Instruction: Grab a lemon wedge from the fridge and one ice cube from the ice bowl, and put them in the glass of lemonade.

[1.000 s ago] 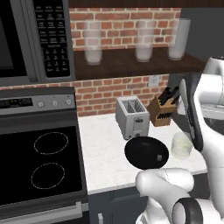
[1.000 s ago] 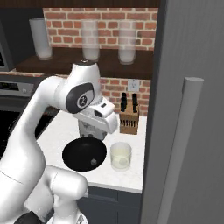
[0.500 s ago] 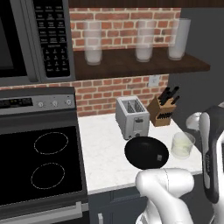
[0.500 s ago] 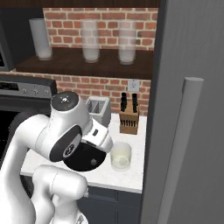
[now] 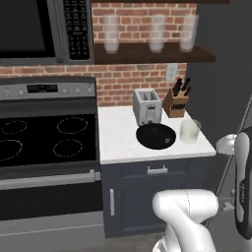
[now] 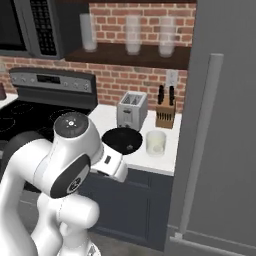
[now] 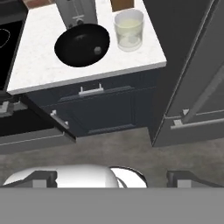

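On the far left sat the black stove top (image 5: 44, 140), its ring marks showing, with the microwave (image 5: 47, 29) hung above it. Next came the white counter (image 5: 118, 142), and this was where the action sat. The toaster (image 5: 147, 106) stood at the counter's back edge, against the brick wall. Just in front of it lay the ice bowl (image 5: 156, 136), wide and black, reaching toward the counter's front edge. From the hand view, one small pale cube (image 7: 97, 50) rested inside the ice bowl (image 7: 82, 44), toward its right side.

Right beside the bowl, near the counter's right edge, stood the glass of lemonade (image 5: 189, 131), upright, pale liquid in it. In the hand view the glass of lemonade (image 7: 129, 29) looked close to the bowl; the two did not touch. Behind the glass, at the back right corner, stood the knife block (image 5: 176, 103). Overhead, three frosted glasses (image 5: 156, 33) lined the wooden shelf (image 5: 155, 55).

Below the counter ran the dark blue cabinet (image 7: 105, 111) with its pale drawer handle. At the far right rose the fridge (image 6: 227, 125), door closed, its long pale bar handle (image 6: 200, 145) running down it.

The gripper (image 7: 109, 175) hung low, well apart from the counter, looking down on it across the floor. Its fingertips (image 7: 41, 178) stood wide apart, grasping nothing.
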Robot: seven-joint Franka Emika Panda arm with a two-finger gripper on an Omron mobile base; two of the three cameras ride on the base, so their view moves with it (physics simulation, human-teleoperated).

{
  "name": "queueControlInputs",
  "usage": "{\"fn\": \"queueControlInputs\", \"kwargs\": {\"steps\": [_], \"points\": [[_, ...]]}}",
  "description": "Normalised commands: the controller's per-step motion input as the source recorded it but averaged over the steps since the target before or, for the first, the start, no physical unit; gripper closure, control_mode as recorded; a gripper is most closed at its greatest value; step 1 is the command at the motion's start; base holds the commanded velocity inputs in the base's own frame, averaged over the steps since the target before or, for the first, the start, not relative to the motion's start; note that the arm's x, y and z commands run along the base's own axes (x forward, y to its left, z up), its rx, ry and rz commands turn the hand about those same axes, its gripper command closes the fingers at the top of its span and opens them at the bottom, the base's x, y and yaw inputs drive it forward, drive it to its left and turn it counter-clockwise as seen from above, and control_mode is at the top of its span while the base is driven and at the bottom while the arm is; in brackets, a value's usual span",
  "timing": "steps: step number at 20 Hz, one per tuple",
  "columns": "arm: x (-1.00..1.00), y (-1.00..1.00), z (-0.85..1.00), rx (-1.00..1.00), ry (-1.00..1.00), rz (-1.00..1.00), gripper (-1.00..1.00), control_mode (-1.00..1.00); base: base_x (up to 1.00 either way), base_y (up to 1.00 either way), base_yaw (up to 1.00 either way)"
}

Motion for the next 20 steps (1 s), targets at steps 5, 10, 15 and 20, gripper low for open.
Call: {"fn": "queueControlInputs", "kwargs": {"steps": [5,10,15,20], "points": [[0.00,0.00,0.00,0.00,0.00,0.00,-1.00,1.00,-0.55,-0.78,0.00],[0.00,0.00,0.00,0.00,0.00,0.00,-1.00,1.00,-0.01,-0.84,-0.07],[0.00,0.00,0.00,0.00,0.00,0.00,-1.00,1.00,0.01,-0.34,-0.02],[0.00,0.00,0.00,0.00,0.00,0.00,-1.00,1.00,-0.59,-0.24,0.03]]}}
